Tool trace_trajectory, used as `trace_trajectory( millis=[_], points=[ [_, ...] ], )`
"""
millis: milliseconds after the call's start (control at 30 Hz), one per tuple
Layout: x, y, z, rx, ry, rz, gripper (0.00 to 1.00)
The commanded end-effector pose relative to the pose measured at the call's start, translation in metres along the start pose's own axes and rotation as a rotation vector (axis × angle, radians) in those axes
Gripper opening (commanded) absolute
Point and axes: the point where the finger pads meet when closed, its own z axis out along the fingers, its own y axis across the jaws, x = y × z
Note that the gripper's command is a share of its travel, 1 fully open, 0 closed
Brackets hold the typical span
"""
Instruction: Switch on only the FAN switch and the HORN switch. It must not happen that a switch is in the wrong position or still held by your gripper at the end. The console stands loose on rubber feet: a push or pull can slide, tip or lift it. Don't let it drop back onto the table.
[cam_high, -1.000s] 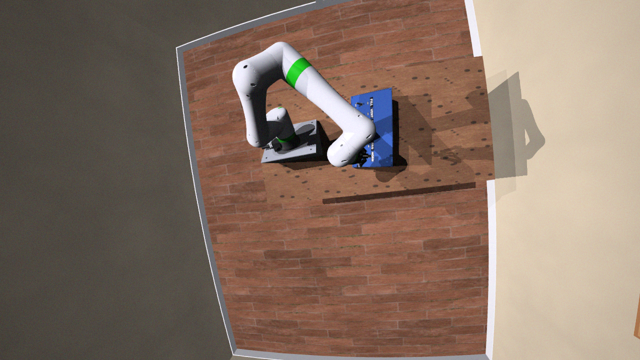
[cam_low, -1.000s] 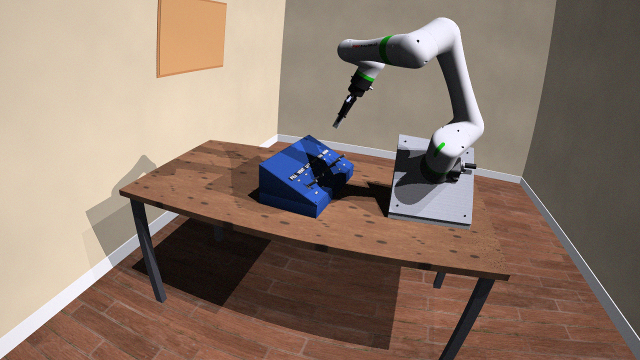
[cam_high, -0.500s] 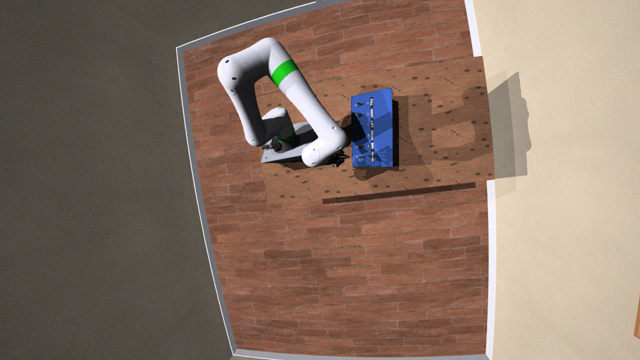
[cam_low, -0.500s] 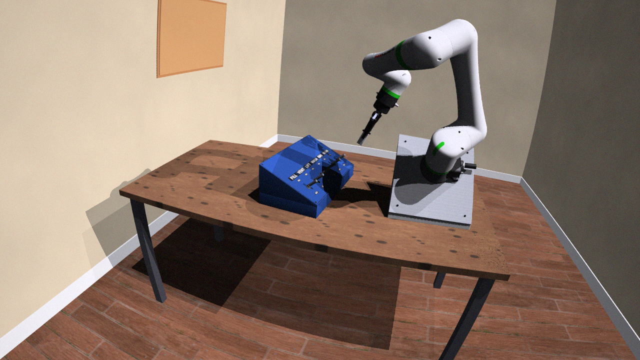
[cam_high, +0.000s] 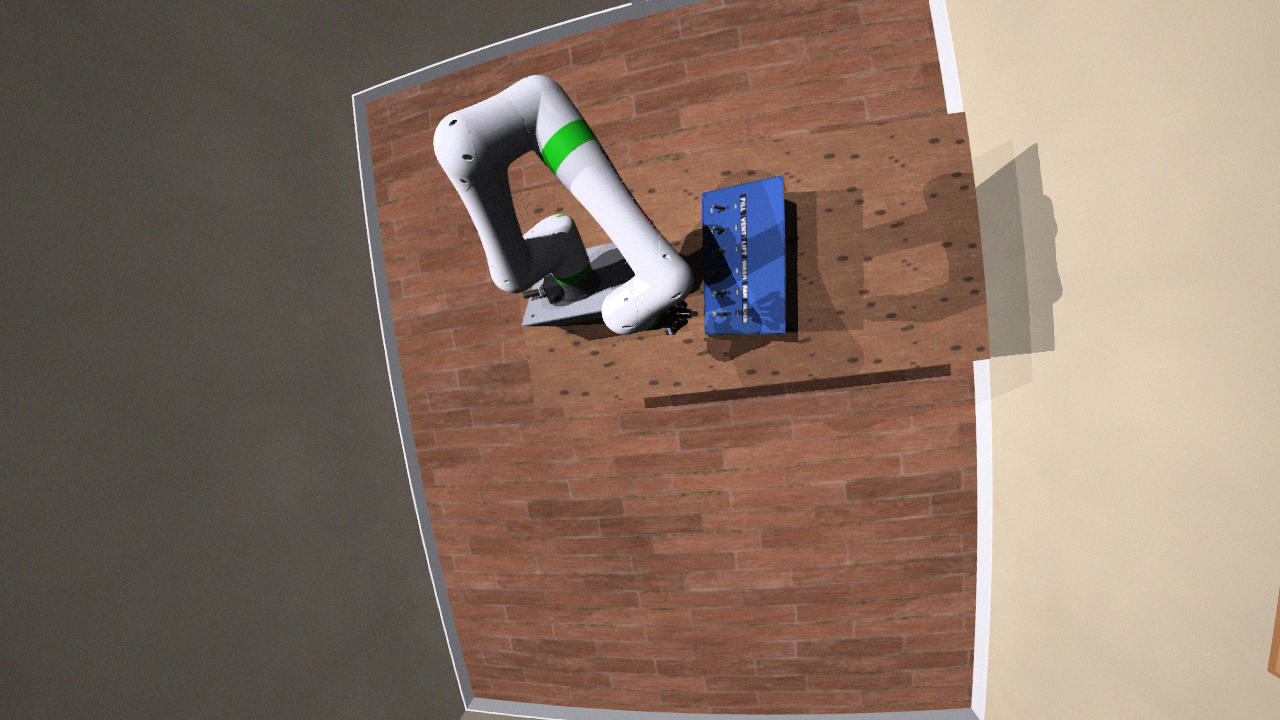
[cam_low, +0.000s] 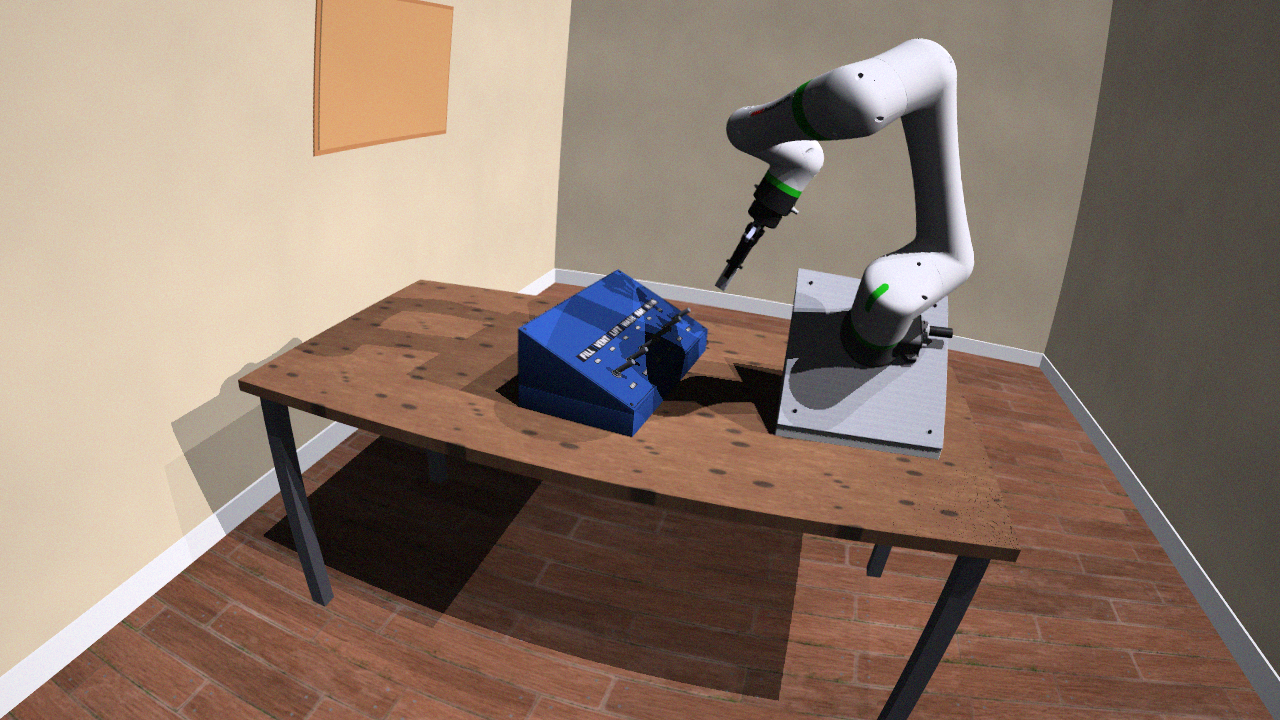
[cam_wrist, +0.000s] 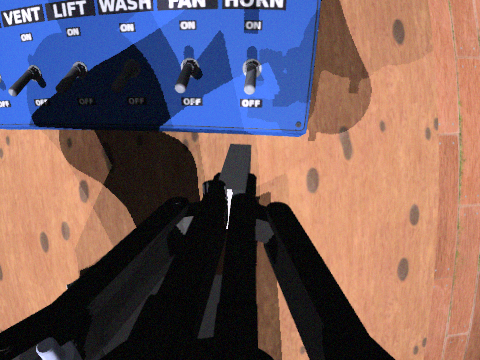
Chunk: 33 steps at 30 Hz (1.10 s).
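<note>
My end effector (cam_high: 692, 314) (cam_low: 721, 285) (cam_wrist: 240, 160) was narrow, its fingers closed on nothing, apart from the console and just off its OFF-side edge in the wrist view. Beyond it, the HORN switch (cam_high: 721, 314) (cam_low: 686, 312) (cam_wrist: 250, 82) stood at the right end of the row in that view, with the FAN switch (cam_high: 721, 293) (cam_low: 672, 321) (cam_wrist: 183, 81) just left; both levers leaned towards OFF. I judged them slim, smooth and perhaps springy, best pushed near the tip with closed fingers, towards ON, without gripping. The blue console (cam_high: 766, 205) (cam_low: 572, 322) (cam_wrist: 280, 120) sat on the wooden surface (cam_high: 895, 349) (cam_low: 760, 465) (cam_wrist: 370, 210); being loose, it probably wanted a gentle push, stopped once the lever flipped, lest it slid or tipped.

tool (cam_high: 691, 314) (cam_low: 722, 283) (cam_wrist: 240, 160): shifted from over console (cam_high: 768, 201) (cam_low: 568, 326) (cam_wrist: 285, 120) toward arm base (cam_high: 537, 315) (cam_low: 917, 431) | height: lower, apparently
</note>
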Motion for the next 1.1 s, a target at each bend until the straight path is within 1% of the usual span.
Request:
trace_trajectory(
  millis=[0,733,900,1067],
  points=[
    [0.0,0.0,0.0,0.0,0.0,0.0,0.0],
    [0.0,0.0,0.001,0.0,0.0,0.0,0.0],
    [0.0,0.0,0.005,0.0,0.0,0.0,0.0],
    [0.0,0.0,0.014,0.0,0.0,0.0,0.0]
  ],
)
